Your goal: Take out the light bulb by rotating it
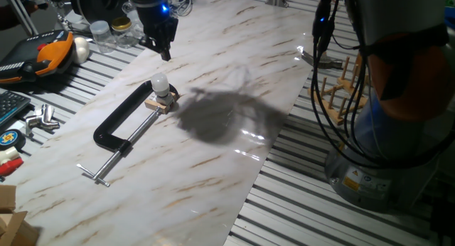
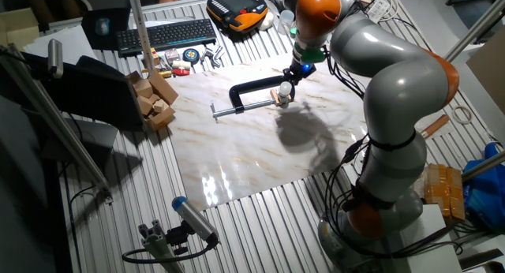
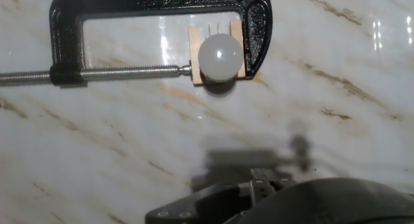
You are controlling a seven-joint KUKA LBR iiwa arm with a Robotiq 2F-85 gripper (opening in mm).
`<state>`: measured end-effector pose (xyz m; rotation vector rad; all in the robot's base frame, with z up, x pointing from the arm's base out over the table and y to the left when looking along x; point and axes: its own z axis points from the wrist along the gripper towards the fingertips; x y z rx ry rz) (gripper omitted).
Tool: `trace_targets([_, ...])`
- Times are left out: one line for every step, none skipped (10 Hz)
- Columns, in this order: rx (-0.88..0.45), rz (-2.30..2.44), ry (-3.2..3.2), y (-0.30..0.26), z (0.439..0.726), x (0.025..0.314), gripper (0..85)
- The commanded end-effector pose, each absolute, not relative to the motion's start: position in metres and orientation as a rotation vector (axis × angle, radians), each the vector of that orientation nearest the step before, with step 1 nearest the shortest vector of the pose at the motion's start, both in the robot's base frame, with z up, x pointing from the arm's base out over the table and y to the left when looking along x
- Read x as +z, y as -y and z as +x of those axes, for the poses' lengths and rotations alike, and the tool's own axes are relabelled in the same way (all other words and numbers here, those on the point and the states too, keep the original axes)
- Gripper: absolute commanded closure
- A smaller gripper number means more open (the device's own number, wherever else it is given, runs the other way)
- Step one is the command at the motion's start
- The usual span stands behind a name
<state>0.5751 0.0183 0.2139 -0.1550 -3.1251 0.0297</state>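
On the marble board: the light bulb (image 1: 158,83) (image 2: 283,90) (image 3: 220,56) is sitting upright in a small tan wooden block (image 1: 162,100) (image 3: 217,54), its frosted white globe pointing up.
Clamp: a black C-clamp (image 1: 122,120) (image 2: 251,88) (image 3: 154,10) is lying flat on the board and is gripping the block between its fixed end and the tip of its silver screw (image 1: 129,143) (image 3: 123,71).
Gripper: the gripper (image 1: 162,47) (image 2: 296,71) is hanging above the board, near the bulb but apart from it, with open air showing between its tips and the globe in one fixed view.
Fingers: they are looking narrow and close together in the fixed views, but I cannot tell whether they are apart or together; the hand view is showing only a dark part of the hand at the bottom edge.
Hand view: the camera is looking straight down on the bulb, which is lying in the upper middle of the picture, inside the mouth of the clamp.
Board: the marble board (image 1: 227,175) (image 2: 237,158) (image 3: 129,153) is resting on a slatted metal table (image 1: 306,203) (image 2: 118,194), and the arm's shadow is falling just beside the block.
Arm: the grey and orange arm (image 2: 379,60) is reaching across from its base beside the board.
Surroundings: a keyboard (image 2: 166,35) and an orange and black pendant (image 1: 46,55) (image 2: 237,6) are lying well apart from the clamp.
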Motion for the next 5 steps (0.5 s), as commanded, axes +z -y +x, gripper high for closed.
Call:
trace_targets([0.023, -0.153, 3.125, -0.0186, 0.5775, 0.2122, 85.0])
trace_targets([0.018, -0.150, 3.127, -0.0190, 0.5799, 0.2093, 85.0])
trace_targets([0.015, -0.170, 3.127, -0.0202, 0.5811, 0.2065, 85.0])
trace_targets([0.025, -0.218, 3.123, -0.0209, 0.5817, 0.2064, 85.0])
trace_targets([0.026, -0.282, 3.114, -0.0218, 0.5824, 0.2075, 85.0])
